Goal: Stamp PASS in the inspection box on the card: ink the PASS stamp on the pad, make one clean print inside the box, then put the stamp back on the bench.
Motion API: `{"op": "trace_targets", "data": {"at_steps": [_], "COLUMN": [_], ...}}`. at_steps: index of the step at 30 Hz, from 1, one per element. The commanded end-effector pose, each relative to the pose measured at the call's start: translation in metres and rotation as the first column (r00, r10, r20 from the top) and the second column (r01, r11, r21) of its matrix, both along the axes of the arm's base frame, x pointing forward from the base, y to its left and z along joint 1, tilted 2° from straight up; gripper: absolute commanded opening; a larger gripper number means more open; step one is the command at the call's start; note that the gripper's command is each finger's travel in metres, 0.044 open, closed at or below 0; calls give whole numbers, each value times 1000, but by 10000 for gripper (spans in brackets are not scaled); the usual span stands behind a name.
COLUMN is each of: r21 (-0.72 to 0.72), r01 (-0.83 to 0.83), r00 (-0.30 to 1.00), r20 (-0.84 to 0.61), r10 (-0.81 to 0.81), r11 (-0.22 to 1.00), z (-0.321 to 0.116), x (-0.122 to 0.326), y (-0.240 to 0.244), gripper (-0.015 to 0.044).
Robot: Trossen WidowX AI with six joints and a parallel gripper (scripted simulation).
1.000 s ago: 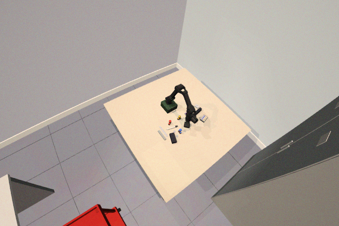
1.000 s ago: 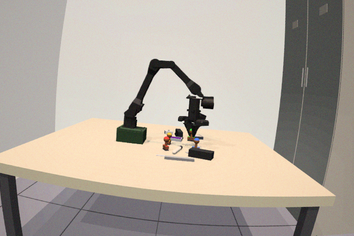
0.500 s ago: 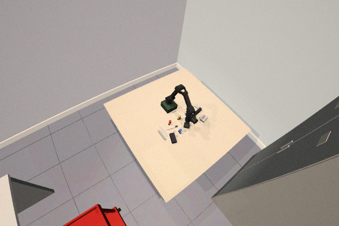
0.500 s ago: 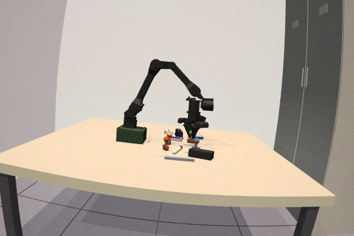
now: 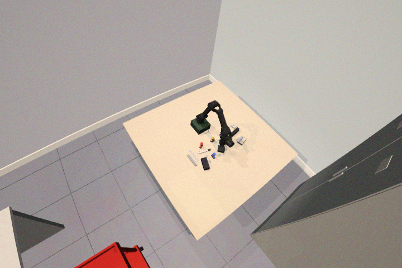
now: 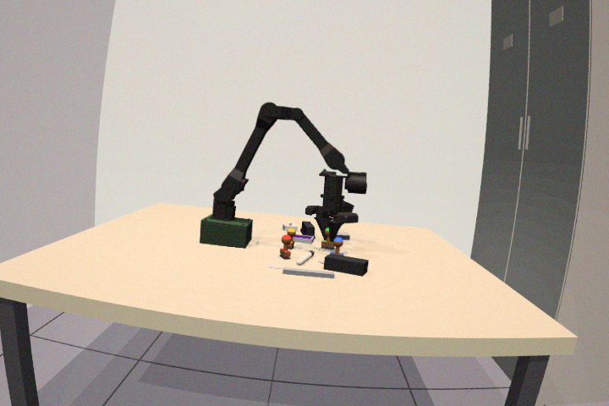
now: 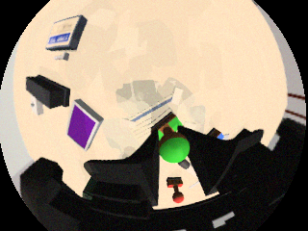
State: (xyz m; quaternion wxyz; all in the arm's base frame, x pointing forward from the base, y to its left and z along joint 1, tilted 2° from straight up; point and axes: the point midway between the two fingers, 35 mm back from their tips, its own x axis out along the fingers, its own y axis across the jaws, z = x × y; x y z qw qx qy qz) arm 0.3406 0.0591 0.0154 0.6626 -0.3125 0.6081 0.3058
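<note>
Fingers of the gripper (image 6: 331, 238) (image 7: 168, 137) pinch the green-knobbed stamp (image 6: 327, 238) (image 7: 174, 148) over the card (image 7: 149, 113). In the exterior view, the purple pad (image 6: 303, 238) (image 7: 84, 125) lies left of it, and the blue-knobbed stamp (image 5: 213, 155) (image 6: 337, 244) stands nearer, just right.

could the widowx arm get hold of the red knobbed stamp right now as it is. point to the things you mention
Probably not yet: its gripper (image 6: 331, 239) (image 7: 167, 130) is shut on the green-knobbed stamp (image 7: 174, 149). The red-knobbed stamp (image 5: 201, 144) (image 6: 285, 246) (image 7: 177, 190) itself stands uncovered.
</note>
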Motion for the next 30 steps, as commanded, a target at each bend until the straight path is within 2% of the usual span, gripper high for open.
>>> {"op": "trace_targets", "data": {"at_steps": [1,30], "r21": [3,3], "r01": [-4,-4], "r00": [1000,1000], "r20": [-4,-4], "r10": [4,4], "r11": [1000,1000], "z": [-5,-9], "x": [-2,-1], "y": [0,0], "gripper": [0,0]}}
